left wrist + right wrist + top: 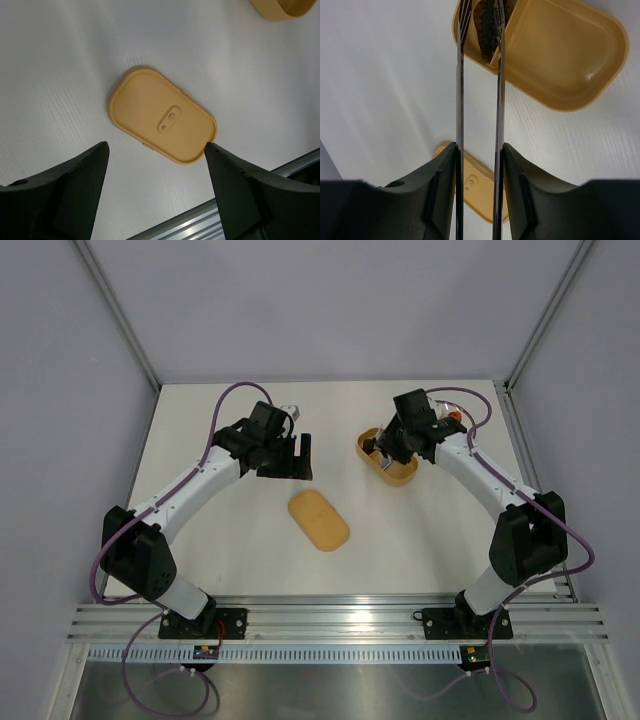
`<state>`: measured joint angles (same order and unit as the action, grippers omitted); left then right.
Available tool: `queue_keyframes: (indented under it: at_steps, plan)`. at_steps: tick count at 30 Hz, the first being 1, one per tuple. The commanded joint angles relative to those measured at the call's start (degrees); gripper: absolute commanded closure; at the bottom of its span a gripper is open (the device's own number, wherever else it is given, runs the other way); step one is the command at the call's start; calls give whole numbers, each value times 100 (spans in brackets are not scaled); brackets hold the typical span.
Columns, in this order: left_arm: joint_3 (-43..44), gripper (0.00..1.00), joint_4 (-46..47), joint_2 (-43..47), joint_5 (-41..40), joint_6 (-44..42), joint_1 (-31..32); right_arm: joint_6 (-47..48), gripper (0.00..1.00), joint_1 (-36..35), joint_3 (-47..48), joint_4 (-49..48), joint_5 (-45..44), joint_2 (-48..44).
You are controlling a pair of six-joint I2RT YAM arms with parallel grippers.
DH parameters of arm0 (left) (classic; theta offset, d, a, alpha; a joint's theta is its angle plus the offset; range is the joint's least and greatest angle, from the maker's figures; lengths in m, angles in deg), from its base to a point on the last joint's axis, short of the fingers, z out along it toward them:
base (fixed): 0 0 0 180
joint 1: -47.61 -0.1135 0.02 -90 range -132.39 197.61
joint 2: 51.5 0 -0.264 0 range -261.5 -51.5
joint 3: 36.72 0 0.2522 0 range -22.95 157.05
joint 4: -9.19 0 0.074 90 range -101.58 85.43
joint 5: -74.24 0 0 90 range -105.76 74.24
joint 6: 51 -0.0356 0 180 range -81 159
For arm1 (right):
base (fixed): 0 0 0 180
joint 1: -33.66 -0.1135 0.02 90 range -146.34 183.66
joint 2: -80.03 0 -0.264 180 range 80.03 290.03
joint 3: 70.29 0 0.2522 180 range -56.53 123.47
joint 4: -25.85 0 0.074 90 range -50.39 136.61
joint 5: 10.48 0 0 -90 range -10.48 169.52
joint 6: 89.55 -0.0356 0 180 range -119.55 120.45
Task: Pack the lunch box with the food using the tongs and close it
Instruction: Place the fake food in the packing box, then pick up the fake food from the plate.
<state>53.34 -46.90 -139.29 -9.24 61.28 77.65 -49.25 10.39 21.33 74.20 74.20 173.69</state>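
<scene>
lunch box [560, 55]: mustard oval, lid off, standing on the worktop [240, 530] at the far right, directly under the right tool [479, 150]. the smaller end compartment holds a dark brown piece of food [486, 27]; the larger compartment shows bare.

tongs [499, 100]: clamped across both arms by the right tool, pointing down into the smaller compartment, tips either side of the dark piece. whether the tips pinch it or merely straddle it cannot be told.

lid [162, 120]: flat on the worktop near centre, well apart from the box, below the left tool [156, 150], whose jaws stand wide with nothing between them.

step in hand, as judged: setting the piece down in the box.

handling notes:
- you ease the squeeze only enough for the tips to part, never enough to let the tongs slip from the tool.
- you check that the piece lies below the rim, so the lid can seat.
- you lift straight up, clear of the wall, so a tip does not drag the box or flick the piece out.
</scene>
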Motion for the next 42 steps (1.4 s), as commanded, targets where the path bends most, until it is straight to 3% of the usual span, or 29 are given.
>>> queue_keyframes:
  at_steps: [1,5,9,23,31,42]
  plan:
    - [-27,19,207,245,7,-75,-34,56,54,-20,132,39,-320,-358]
    - [-35,19,216,236,7,-66,-25,196,68,-20,220,-5,-215,-271]
    - [-44,19,216,227,-2,-66,-33,241,75,-37,317,-48,13,-77]
    - [-9,19,207,148,16,-75,-34,329,76,-38,291,-40,286,398]
    - [9,19,216,122,42,-75,-33,425,76,-38,440,13,251,214]
    - [44,19,198,113,42,-101,-33,970,75,6,1292,873,-1013,-24]
